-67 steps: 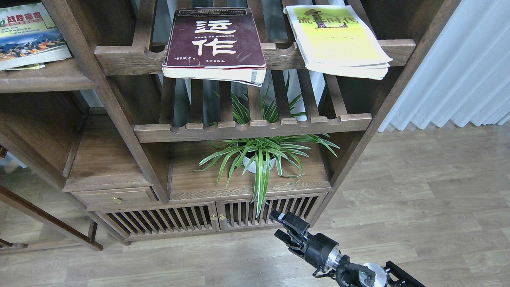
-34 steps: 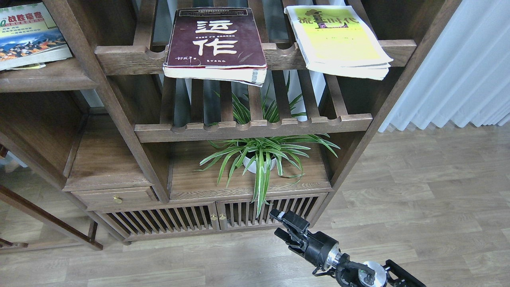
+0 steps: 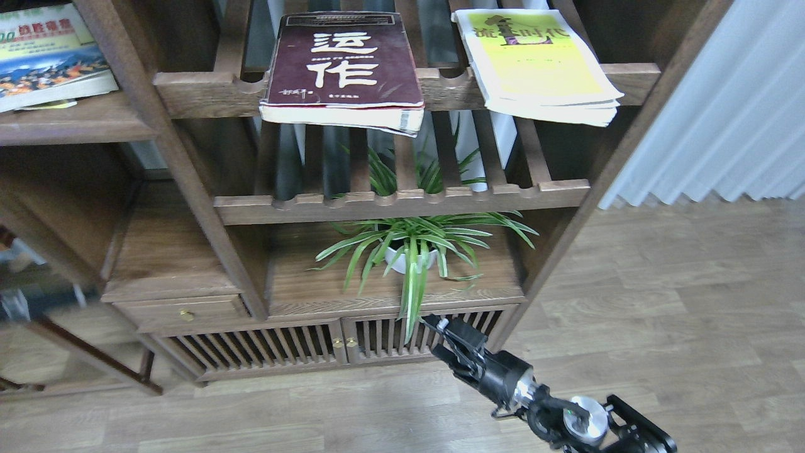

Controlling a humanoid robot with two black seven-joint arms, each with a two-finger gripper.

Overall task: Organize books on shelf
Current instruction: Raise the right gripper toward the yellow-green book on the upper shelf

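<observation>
Far up and to the left of the right pincer (image 3: 449,343), the smaller paperback with a colourful picture cover (image 3: 47,56) lies flat on the solid dark-brown wooden shelf (image 3: 75,123), its red Chinese title too blurred to read. High above the pincer and slightly left, the thick maroon paperback (image 3: 343,66) rests on the upper slatted rack with a scalloped front rail (image 3: 207,94), its near edge overhanging; the big white characters read "运作", and the small print below cannot be made out. Above and to the right, the yellow-green paperback (image 3: 534,63) lies on the same rack, also jutting over the rail, with a dark title that seems to end in "时代". Between them and the pincer, the empty lower slatted rack (image 3: 402,204) and a striped green spider plant in a white pot (image 3: 409,251) stand just above the pincer's tip.

The black right arm has edged up and leftwards in the last second, the pincer now nearer the slatted wooden cabinet doors (image 3: 283,346). The whole view has blurred and shifted a little, suggesting the head is turning. No book has moved. The pincer holds nothing; its fingers appear slightly apart, though the angle leaves that uncertain. The left arm has come into view at the left edge. The reach looks only just begun, with two books seemingly awaiting transfer to the solid shelf.
</observation>
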